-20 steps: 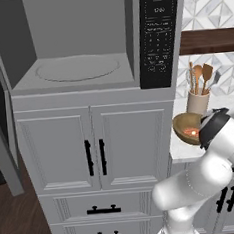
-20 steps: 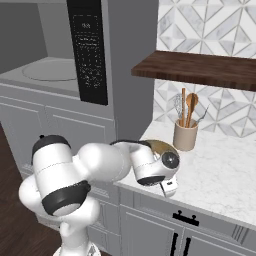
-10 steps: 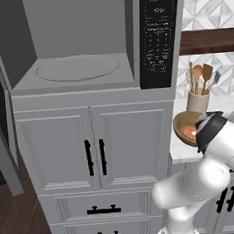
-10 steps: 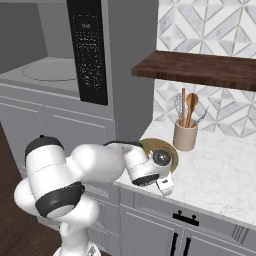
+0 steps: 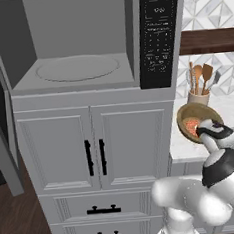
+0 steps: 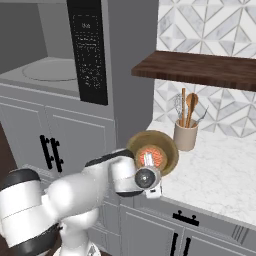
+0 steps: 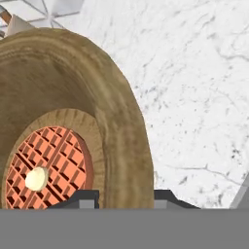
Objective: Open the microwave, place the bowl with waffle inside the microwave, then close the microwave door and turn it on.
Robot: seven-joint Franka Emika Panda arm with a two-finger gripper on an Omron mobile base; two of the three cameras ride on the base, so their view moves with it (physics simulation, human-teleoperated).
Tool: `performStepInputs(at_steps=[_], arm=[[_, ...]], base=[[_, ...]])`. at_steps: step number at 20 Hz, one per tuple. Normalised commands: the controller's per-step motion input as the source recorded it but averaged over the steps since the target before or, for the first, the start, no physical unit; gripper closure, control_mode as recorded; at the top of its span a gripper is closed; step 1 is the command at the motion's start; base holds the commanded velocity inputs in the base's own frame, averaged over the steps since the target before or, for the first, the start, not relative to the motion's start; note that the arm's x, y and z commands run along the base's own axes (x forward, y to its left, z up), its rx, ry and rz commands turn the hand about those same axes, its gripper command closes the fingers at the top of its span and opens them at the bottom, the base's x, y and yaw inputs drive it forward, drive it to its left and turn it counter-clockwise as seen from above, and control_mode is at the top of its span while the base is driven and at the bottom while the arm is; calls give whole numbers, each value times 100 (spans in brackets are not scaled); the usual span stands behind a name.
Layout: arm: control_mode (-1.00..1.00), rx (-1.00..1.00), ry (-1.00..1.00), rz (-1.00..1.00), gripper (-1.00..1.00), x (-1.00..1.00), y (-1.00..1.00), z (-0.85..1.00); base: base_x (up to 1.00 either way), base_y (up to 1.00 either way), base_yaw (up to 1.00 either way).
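Hand view: tool (image 7: 125, 194) clamped on the bowl with waffle (image 7: 73, 126) rim; no legible writing.

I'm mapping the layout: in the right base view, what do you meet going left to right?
Microwave turntable → black button panel → bowl with waffle → utensil cup with wooden spoons.

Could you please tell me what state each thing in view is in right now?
microwave: open, cavity empty.
microwave door: swung wide open.
bowl with waffle: tilted on edge, rim between the finger tips.
gripper: shut on the bowl's rim.
utensil cup: upright on the counter.
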Motion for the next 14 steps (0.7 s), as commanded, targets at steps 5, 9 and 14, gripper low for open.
performStepInputs(at_steps=[5, 9, 14], arm=[[-100, -3, 21, -5, 100, -60, -2, 97], [-100, -10, 48, 0, 100, -60, -15, 100], [-100, 2, 17, -4, 100, -90, -44, 94]], base=[[0, 0, 0], [0, 0, 0], [0, 0, 0]])
